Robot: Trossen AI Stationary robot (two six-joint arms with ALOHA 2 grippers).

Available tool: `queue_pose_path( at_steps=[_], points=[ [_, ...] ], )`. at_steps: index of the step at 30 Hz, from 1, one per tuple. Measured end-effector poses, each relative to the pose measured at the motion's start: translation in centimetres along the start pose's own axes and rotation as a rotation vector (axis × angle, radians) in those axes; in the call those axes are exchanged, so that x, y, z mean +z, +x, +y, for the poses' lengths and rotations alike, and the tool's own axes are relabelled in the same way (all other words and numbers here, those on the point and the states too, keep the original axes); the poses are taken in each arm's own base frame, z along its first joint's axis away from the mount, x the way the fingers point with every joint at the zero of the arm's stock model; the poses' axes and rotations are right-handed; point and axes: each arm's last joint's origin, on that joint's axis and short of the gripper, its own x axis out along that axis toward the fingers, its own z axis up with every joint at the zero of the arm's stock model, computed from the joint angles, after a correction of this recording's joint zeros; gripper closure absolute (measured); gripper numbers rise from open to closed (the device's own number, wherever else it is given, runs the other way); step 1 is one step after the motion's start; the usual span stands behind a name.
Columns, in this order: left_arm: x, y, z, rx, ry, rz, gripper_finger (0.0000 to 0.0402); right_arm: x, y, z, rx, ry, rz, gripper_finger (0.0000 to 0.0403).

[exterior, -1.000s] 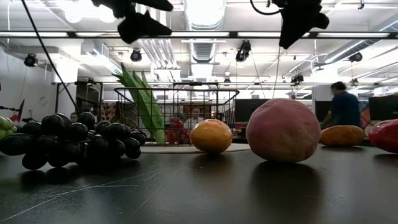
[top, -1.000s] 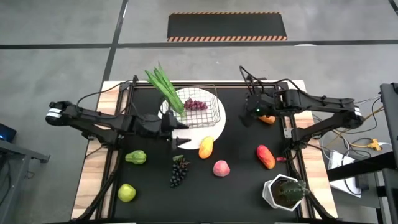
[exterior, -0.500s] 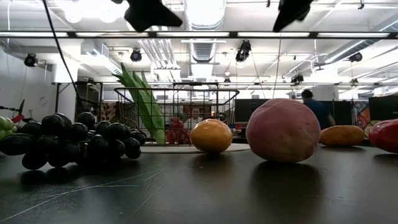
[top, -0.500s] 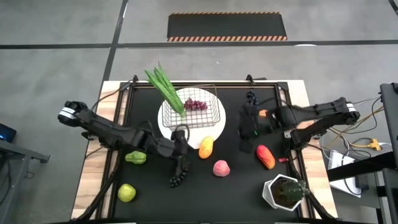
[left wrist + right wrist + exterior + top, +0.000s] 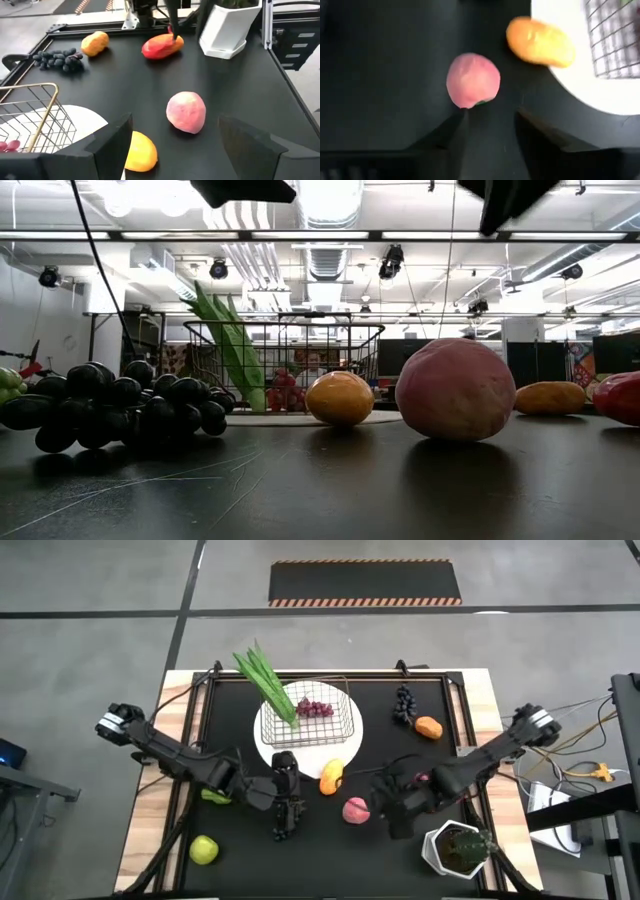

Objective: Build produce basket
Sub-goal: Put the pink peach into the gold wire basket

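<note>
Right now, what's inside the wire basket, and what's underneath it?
Inside the wire basket lie a purple grape bunch and green leafy stalks that stick out past its rim. The basket sits on a round white plate; the plate's middle is partly screened by the mesh.

A black worktop (image 5: 240,870) with pale wooden side strips carries a round white plate (image 5: 345,752) at about twelve o'clock of centre. At roughly five o'clock, near the corner, stands a white hexagonal pot (image 5: 440,843) holding a green plant (image 5: 468,850); the left wrist view shows this pot (image 5: 224,30) upright. Beyond the worktop lies grey concrete floor (image 5: 100,580) with a dark mat edged in orange-and-black stripes (image 5: 365,582) at twelve o'clock. The low view shows ceiling lights (image 5: 330,195) and ducting overhead.
</note>
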Motion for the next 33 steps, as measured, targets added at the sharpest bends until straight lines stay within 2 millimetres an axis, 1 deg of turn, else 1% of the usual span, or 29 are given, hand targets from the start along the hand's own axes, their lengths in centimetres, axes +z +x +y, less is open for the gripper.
queue_pose_path(
  at_steps=[3, 7, 10, 12, 14, 18, 24, 29, 33],
  points=[
    [-0.1, -0.2, -0.3, 0.01, 0.005, -0.005, 0.0127, 0.0, 2.2, 0.5, -0.023, -0.022, 0.074, 0.0184],
    [-0.1, -0.3, -0.6, 0.015, 0.007, -0.016, 0.0127, 0.1, 4.8, 1.3, -0.046, -0.036, 0.118, 0.0105],
    [-0.1, -0.4, -0.7, 0.014, 0.008, -0.017, 0.0127, 0.2, 6.4, 1.6, -0.056, -0.057, 0.144, 0.006],
    [-0.2, -0.4, -0.8, 0.016, 0.011, -0.016, 0.0127, 0.2, 7.4, 1.6, -0.061, -0.075, 0.167, 0.0041],
    [-0.2, -0.4, -0.8, 0.017, 0.011, -0.015, 0.0127, 0.3, 8.3, 1.7, -0.055, -0.096, 0.175, 0.0034],
    [-0.4, -0.4, -0.7, 0.037, 0.014, -0.014, 0.0127, 1.0, 9.6, 1.4, -0.034, -0.096, 0.135, 0.0034],
    [-0.8, -0.3, -0.7, 0.04, 0.02, -0.004, 0.0127, 1.4, 10.6, 0.3, -0.037, -0.065, 0.148, 0.0033],
    [-0.9, -0.2, -0.7, 0.041, 0.022, 0.0, 0.0127, 1.7, 11.6, 0.5, 0.047, -0.058, 0.143, 0.0036],
    [-1.0, -0.2, -0.6, 0.041, 0.023, 0.001, 0.0127, 1.6, 12.6, 0.5, 0.053, -0.056, 0.151, 0.0047]
  ],
)
